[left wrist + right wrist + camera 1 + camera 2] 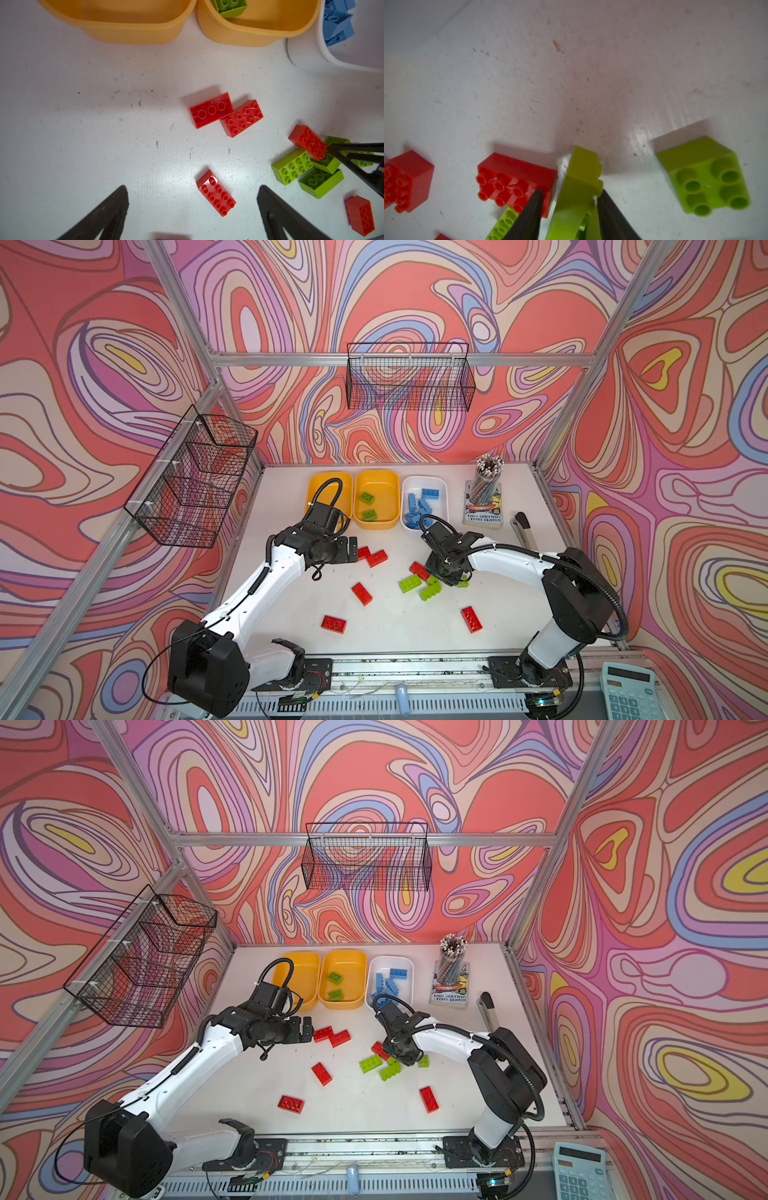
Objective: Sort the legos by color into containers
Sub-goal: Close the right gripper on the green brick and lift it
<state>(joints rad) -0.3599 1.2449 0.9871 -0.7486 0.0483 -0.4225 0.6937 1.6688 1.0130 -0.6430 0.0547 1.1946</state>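
My right gripper (446,578) (570,191) reaches down into a cluster of legos right of centre. Its fingers flank a lime green lego (579,176) standing on its side. One finger touches the studs and a thin gap shows at the other. A red lego (517,178) and more green legos (410,583) (704,176) lie beside it. My left gripper (352,549) (193,188) hovers wide open and empty near two touching red legos (372,556). More red legos (362,593) are scattered over the table. At the back stand three containers: one yellow (320,485), one yellow (377,479) holding two green legos, and one white (424,481) holding blue legos.
A cup of pencils (486,481) stands on a book (482,514) at the back right, with a stapler (523,526) beside it. Black wire baskets hang on the back wall (409,377) and the left wall (195,477). A calculator (629,693) lies at the front right.
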